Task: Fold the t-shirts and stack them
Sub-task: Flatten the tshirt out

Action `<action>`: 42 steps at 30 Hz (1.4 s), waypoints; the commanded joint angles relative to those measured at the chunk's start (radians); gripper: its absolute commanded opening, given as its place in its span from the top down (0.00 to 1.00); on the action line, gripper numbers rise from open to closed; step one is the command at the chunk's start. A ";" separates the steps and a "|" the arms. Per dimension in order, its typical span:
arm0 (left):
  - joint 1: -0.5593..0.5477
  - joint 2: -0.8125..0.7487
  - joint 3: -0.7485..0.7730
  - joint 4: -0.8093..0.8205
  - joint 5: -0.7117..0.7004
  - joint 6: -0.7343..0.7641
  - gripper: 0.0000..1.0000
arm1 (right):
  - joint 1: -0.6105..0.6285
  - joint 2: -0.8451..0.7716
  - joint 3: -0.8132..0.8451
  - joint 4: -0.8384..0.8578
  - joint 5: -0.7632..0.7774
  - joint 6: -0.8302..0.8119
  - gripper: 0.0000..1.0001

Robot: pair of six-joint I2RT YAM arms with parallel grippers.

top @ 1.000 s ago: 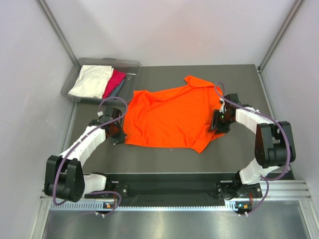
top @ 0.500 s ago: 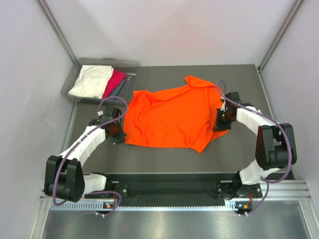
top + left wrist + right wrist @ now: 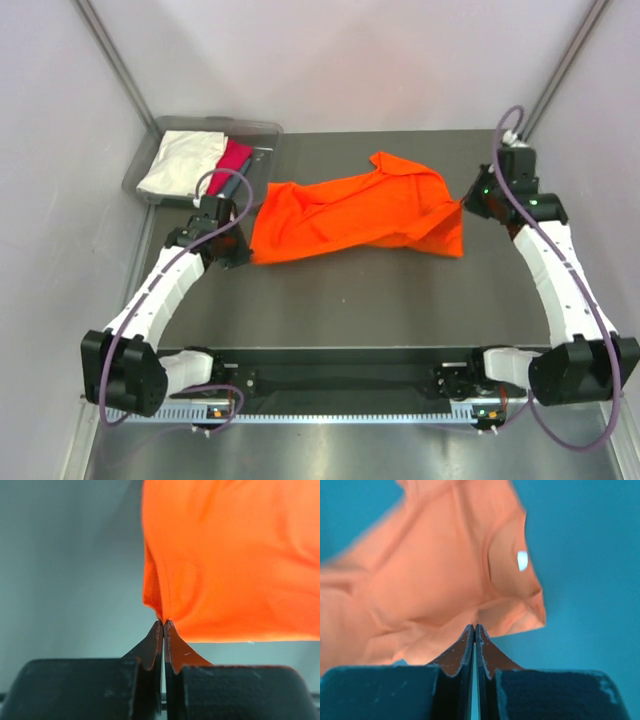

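The left hand (image 3: pixel 240 250) and right hand (image 3: pixel 466 203), each pinched tight on an opposite edge of the orange t-shirt (image 3: pixel 350 215), hold it stretched across the dark surface (image 3: pixel 380 300) at centre frame.

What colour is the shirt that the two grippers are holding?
Plain bright orange; the t-shirt shows best in the top external view.

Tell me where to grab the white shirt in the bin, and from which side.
Pinch the cloth near the middle of the white shirt, coming straight down from above. It lies folded flat in the bin, whose walls would likely block a sideways approach. The pink shirt lies against its right edge, so a grab there may catch both.
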State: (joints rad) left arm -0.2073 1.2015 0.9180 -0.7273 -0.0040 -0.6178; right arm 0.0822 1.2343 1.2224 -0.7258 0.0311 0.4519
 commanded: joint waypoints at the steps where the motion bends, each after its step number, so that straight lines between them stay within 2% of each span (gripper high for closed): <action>1: 0.003 -0.043 0.125 0.022 0.094 0.062 1.00 | -0.045 -0.087 0.145 0.022 0.108 0.050 1.00; 5: 0.002 -0.033 0.251 0.039 0.153 0.098 1.00 | -0.117 -0.159 0.279 0.055 0.167 0.027 1.00; 9: -0.007 -0.017 0.386 0.054 0.220 0.136 1.00 | -0.133 -0.213 0.429 0.065 0.239 -0.005 1.00; 12: -0.009 -0.003 0.549 0.048 0.297 0.228 1.00 | -0.133 -0.301 0.519 0.121 0.276 -0.036 1.00; 15: -0.024 -0.010 0.649 0.025 0.290 0.291 1.00 | -0.133 -0.384 0.528 0.184 0.315 -0.064 1.00; 21: -0.058 -0.112 0.884 0.008 0.297 0.280 1.00 | -0.133 -0.505 0.704 0.100 0.385 -0.128 1.00; 24: -0.069 -0.154 0.917 0.031 0.265 0.265 1.00 | -0.130 -0.513 0.770 0.033 0.392 -0.140 1.00; 27: -0.069 -0.203 0.888 0.097 0.240 0.222 1.00 | -0.124 -0.500 0.812 0.009 0.401 -0.148 1.00; 32: -0.069 -0.125 0.868 0.158 0.236 0.201 1.00 | -0.116 -0.438 0.728 0.055 0.397 -0.162 1.00; 34: -0.069 -0.074 0.832 0.184 0.225 0.201 1.00 | -0.116 -0.424 0.597 0.155 0.389 -0.170 1.00; 38: -0.069 0.016 0.687 0.362 0.184 0.207 1.00 | -0.116 -0.371 0.378 0.350 0.386 -0.182 1.00; 42: -0.069 0.217 0.583 0.520 0.162 0.221 1.00 | -0.117 -0.225 0.174 0.558 0.388 -0.223 1.00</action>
State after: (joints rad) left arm -0.2829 1.3041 1.5703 -0.3752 0.2142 -0.4156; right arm -0.0330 0.9138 1.4940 -0.3702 0.3946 0.2802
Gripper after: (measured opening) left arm 0.013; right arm 0.008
